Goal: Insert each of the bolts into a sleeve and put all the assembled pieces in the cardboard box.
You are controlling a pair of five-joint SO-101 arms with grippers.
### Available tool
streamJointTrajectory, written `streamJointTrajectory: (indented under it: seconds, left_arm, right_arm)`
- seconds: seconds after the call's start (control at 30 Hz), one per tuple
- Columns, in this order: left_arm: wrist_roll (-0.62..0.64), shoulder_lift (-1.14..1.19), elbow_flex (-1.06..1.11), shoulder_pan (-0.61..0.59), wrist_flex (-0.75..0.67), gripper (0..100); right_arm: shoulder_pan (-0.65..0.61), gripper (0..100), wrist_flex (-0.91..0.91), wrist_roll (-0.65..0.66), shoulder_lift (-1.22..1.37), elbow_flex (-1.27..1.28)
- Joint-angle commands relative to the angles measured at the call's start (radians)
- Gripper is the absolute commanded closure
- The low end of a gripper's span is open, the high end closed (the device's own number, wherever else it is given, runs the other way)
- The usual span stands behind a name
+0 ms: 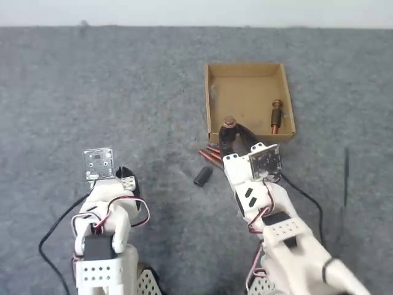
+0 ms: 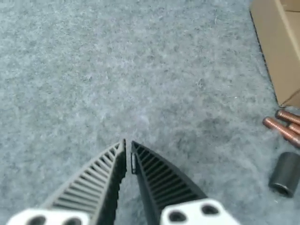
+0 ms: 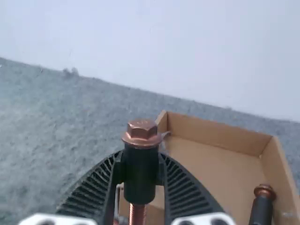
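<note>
Grey felt-like carpet (image 1: pixel 123 92) covers the table. Over the near wall of the cardboard box (image 1: pixel 249 70), the right gripper (image 3: pixel 140 161) clamps one smooth black sleeve (image 3: pixel 139 180) with a hex-headed copper bolt (image 3: pixel 140 133) through it. One assembled piece (image 1: pixel 276 117) lies inside the box. Just outside: at least two loose bolts (image 1: pixel 210 155) and one loose sleeve (image 1: pixel 202 176). The left gripper (image 2: pixel 127 150) has its ribbed jaws nearly touching, holding nothing.

My work surface is a table covered in grey, fuzzy matting (image 1: pixel 123 80). A plain white wall (image 1: pixel 184 11) stands directly behind the far edge of it. Lighting is soft and even, and shadows on the matting are faint.
</note>
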Motion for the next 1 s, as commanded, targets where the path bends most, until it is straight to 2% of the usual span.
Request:
streamJointTrajectory:
  seconds: [0.0,0.1,0.2,0.5,0.97]
  left_arm:
    - [-0.011,0.012,-0.008,-0.003,0.017,99]
    - [-0.011,0.012,-0.008,-0.003,0.017,99]
    - [-0.011,0.012,-0.008,-0.003,0.017,99]
    - [-0.011,0.012,-0.008,-0.003,0.012,99]
    - [-0.011,0.012,-0.008,-0.003,0.012,99]
  right_arm:
    - [0.015,99.2,0.343,0.008,-0.18,-0.153]
    - [0.015,99.2,0.565,0.009,-0.234,-0.269]
    - [0.024,99.2,0.657,0.009,-0.219,-0.371]
    - [0.165,99.1,0.667,0.011,-0.022,-0.565]
    - [0.248,99.1,0.667,0.011,0.587,-0.896]
